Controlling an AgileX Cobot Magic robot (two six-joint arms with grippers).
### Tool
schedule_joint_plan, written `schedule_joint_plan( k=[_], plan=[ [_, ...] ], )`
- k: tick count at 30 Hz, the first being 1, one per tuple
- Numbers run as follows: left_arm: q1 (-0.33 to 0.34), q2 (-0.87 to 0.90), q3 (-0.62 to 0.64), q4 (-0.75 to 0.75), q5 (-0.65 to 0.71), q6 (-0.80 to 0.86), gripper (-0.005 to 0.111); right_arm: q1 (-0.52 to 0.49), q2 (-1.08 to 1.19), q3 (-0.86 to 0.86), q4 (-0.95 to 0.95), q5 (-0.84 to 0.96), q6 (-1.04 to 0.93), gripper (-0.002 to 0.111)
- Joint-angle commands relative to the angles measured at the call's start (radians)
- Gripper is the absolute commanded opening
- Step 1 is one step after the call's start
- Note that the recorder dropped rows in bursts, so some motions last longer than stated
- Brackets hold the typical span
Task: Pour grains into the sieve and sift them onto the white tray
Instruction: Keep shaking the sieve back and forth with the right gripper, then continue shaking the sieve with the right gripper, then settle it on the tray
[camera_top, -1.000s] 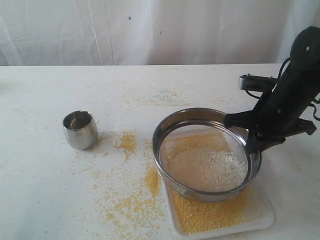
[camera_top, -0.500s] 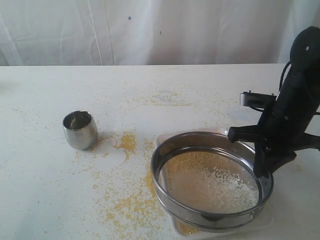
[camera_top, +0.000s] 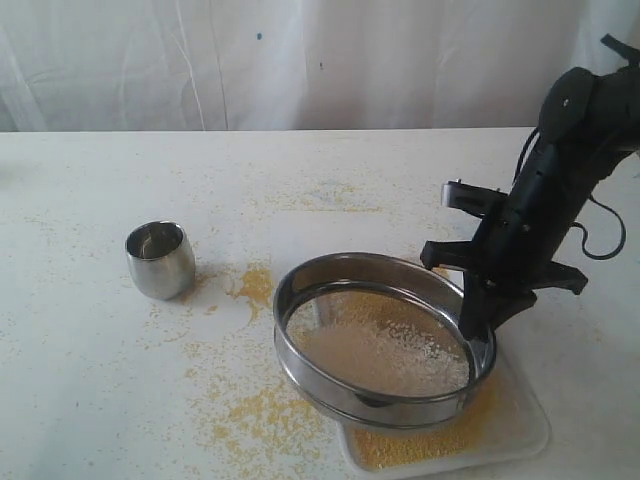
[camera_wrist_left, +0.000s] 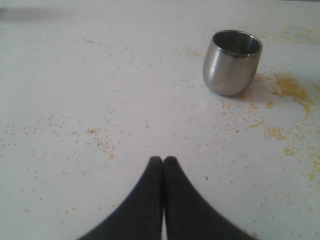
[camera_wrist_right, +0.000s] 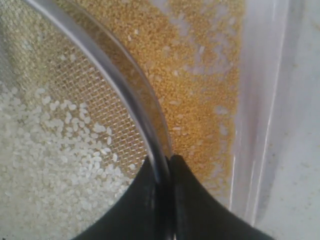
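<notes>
Because the white tray (camera_top: 522, 428) lies toward the near right corner of the counter (camera_top: 90, 380) while the sieve (camera_top: 322, 385) hangs over it pushed out past the tray's left side, I'd say the likeliest trouble is fine meal falling onto bare counter instead of the tray. A yellow scatter lies there already, just left of the tray toward the near edge. The tray holds a yellow layer, showing under the sieve's near rim.

Inside the sieve the grains (camera_top: 400, 350) left on the mesh are mostly the pale, coarse ones. The ring looks tilted, and it is carried at one spot only. The right claw (camera_top: 478, 305) is clamped on the rim at the sieve's right side, one finger inside the ring and one outside. A pinch that narrow on smooth steel could let the ring swivel or slip under a hard shake. The coarse grains would then go over the low side into the sifted meal or onto the counter.

Further back, toward the left edge, the steel cup (camera_top: 160, 260) stands upright and well clear of the sieve. The left claw (camera_wrist_left: 163, 165) is pressed closed on nothing, low over the counter short of the cup. It is no risk unless it swings into the cup. Beyond the far edge hangs a white curtain (camera_top: 300, 60).
</notes>
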Motion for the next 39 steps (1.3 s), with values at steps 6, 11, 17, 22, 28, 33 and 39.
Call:
schedule_joint_plan(
  k=[6,11,17,22,28,33,39],
  plan=[
    [-0.006,-0.004,0.005,-0.01,0.002,0.0,0.0,-0.003,-0.002,-0.005,-0.057,0.02,-0.092,0.0],
    [-0.006,-0.004,0.005,-0.01,0.002,0.0,0.0,-0.003,-0.002,-0.005,-0.059,0.02,-0.092,0.0],
    [-0.006,-0.004,0.005,-0.01,0.002,0.0,0.0,-0.003,-0.002,-0.026,-0.087,-0.131,-0.08,0.0],
    [-0.006,-0.004,0.005,-0.01,0.002,0.0,0.0,0.002,-0.041,-0.006,-0.033,0.02,0.032,0.0],
    [-0.006,-0.004,0.005,-0.01,0.002,0.0,0.0,-0.01,-0.038,-0.051,-0.158,0.02,0.139,0.0],
    [-0.006,-0.004,0.005,-0.01,0.002,0.0,0.0,0.005,-0.067,0.039,-0.161,-0.098,0.033,0.0],
    [-0.006,-0.004,0.005,-0.01,0.002,0.0,0.0,-0.002,-0.066,0.044,-0.177,0.02,0.095,0.0]
  ],
)
